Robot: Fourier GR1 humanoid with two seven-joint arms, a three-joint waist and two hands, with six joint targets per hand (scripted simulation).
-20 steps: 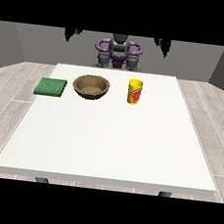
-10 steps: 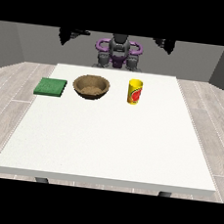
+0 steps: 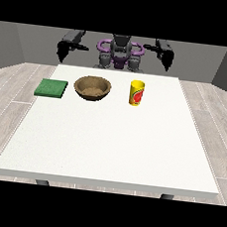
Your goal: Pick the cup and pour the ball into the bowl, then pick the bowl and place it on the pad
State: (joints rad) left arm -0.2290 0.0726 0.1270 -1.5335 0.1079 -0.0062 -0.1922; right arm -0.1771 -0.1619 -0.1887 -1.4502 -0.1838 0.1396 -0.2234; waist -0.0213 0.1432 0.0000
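cup point(image 3: 136, 93) stands upright on table point(image 3: 112, 145), mouth upward.

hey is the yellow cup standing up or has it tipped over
Upright. The yellow cup stands on its base on the white table, rim facing up, right of the brown bowl.

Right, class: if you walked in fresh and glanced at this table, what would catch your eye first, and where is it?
The yellow cup with its red mark stands out most, upright right of the table's middle at the far side. Left of it sits the brown bowl, and further left the green pad lies flat near the table's edge. Behind them the robot holds both dark hands raised, touching nothing.
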